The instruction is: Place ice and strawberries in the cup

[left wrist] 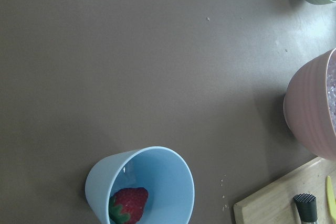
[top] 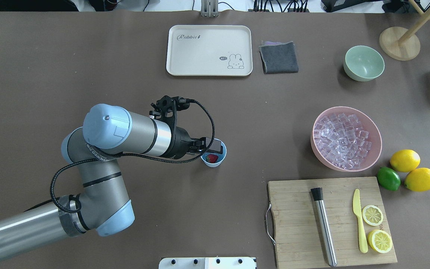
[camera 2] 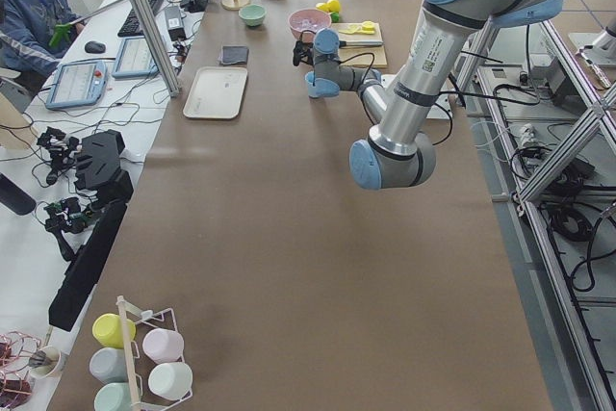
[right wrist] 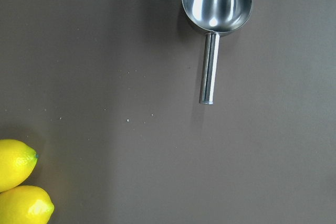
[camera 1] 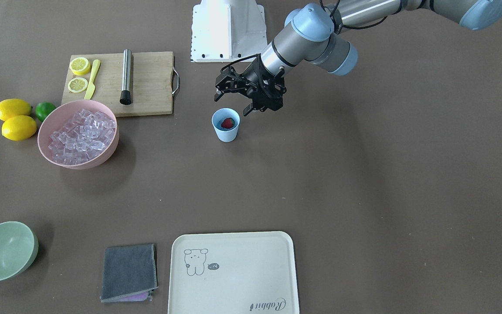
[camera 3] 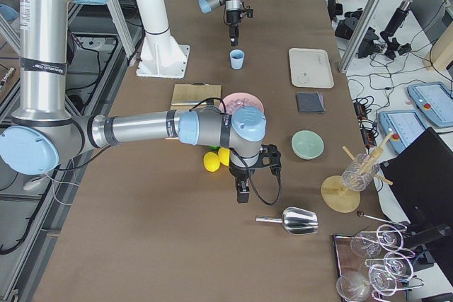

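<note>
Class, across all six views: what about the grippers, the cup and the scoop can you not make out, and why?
- Right gripper: seen only in the exterior right view, too small to tell open or shut.
- Cup: the left wrist view's bottom edge cuts it off; overhead, the left gripper covers part of its rim.
- Scoop: the right wrist view's top edge cuts off its bowl.

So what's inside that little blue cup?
One red strawberry with a green top lies at the bottom of the cup. A clear ice cube shows beside it; the spot under the berry is covered.
</note>
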`<state>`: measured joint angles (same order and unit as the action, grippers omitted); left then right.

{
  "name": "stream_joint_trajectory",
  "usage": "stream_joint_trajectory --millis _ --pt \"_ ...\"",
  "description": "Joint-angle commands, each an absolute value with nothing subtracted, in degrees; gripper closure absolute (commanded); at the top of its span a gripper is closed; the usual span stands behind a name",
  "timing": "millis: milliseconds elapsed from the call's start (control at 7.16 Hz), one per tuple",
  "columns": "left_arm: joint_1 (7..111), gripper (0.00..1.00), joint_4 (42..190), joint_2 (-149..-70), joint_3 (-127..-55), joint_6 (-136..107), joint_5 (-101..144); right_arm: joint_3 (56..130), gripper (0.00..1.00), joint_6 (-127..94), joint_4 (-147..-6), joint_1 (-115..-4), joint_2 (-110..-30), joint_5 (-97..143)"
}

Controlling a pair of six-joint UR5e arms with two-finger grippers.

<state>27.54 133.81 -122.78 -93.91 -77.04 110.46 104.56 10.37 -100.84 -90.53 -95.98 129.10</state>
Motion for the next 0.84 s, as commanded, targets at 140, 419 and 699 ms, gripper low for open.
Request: stream_joint_trajectory --millis 140,419,699 --pt "34.50 0.02 133.24 -115.96 -94.04 -72.64 118.16 104.41 0.00 10.37 -100.81 -90.44 -96.06 128.94" --pt "45.99 0.02 133.42 -105.78 -94.22 -59.32 128.02 104.41 0.00 10.37 -100.81 -90.44 -96.06 128.85" --pt "59.52 0.02 132.20 -94.53 -93.26 -37.45 136.18 104.24 0.00 10.28 -100.81 -90.44 -96.06 128.85"
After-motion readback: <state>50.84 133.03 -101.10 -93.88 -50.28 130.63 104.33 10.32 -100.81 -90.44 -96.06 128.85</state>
